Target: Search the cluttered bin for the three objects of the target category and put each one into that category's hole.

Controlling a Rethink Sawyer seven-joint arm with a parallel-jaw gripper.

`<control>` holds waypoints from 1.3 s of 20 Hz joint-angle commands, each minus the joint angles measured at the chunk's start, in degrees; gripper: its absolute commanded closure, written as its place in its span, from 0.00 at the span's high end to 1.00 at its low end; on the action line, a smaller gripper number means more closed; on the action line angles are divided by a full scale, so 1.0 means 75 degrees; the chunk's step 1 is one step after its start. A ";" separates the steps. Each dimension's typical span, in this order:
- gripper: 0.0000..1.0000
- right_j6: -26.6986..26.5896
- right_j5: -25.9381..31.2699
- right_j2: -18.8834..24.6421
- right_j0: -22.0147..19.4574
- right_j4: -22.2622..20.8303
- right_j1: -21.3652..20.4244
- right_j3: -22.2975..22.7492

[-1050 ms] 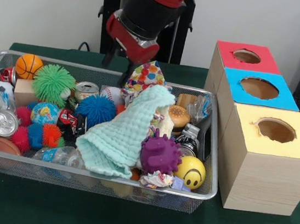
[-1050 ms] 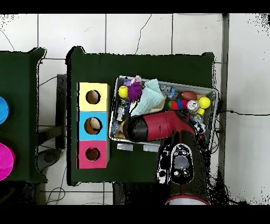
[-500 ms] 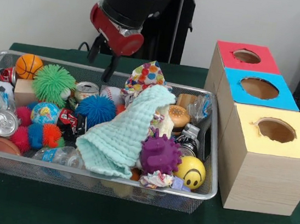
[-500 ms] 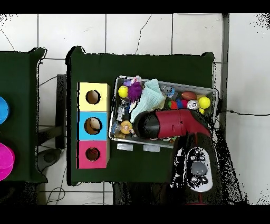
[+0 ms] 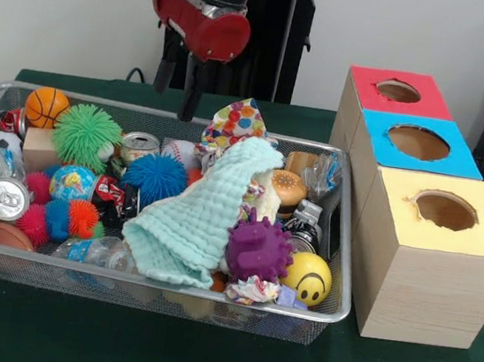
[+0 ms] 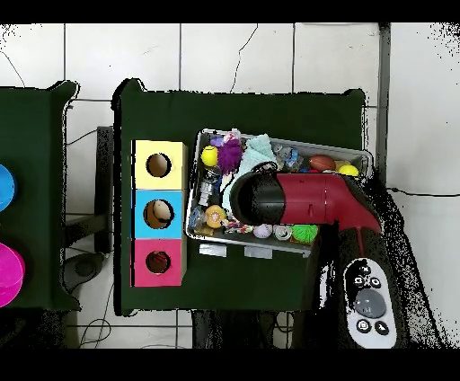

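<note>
A wire mesh bin [image 5: 341, 274] holds mixed clutter: an orange basketball [image 5: 46, 106], a green spiky ball [image 5: 85, 135], a blue spiky ball [image 5: 155, 177], a baseball [image 5: 179, 150], cans [image 5: 139, 145], a purple spiky toy [image 5: 257, 250], a yellow smiley ball [image 5: 308, 277] and a toy burger [image 5: 288, 187]. A mint cloth [image 5: 197, 215] lies over the middle. My gripper [image 5: 177, 85] hangs open and empty above the bin's far rim, left of a patterned cloth [image 5: 236, 122]. In the overhead view the red arm [image 6: 305, 199] hides the gripper and much of the bin.
Three boxes stand in a row beside the bin, each with a round hole: red [image 5: 398, 90], blue [image 5: 418, 142] and yellow [image 5: 444, 210]. From above, something pale shows inside the blue box's hole [image 6: 159, 214]. Green cloth covers the table [image 5: 201, 354].
The gripper has risen a little, still open and empty. From above, the arm has swung across the bin.
</note>
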 commanded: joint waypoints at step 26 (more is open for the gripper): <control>1.00 -0.1570 -0.2657 0.2805 -0.0827 -0.1488 0.2533 -0.2172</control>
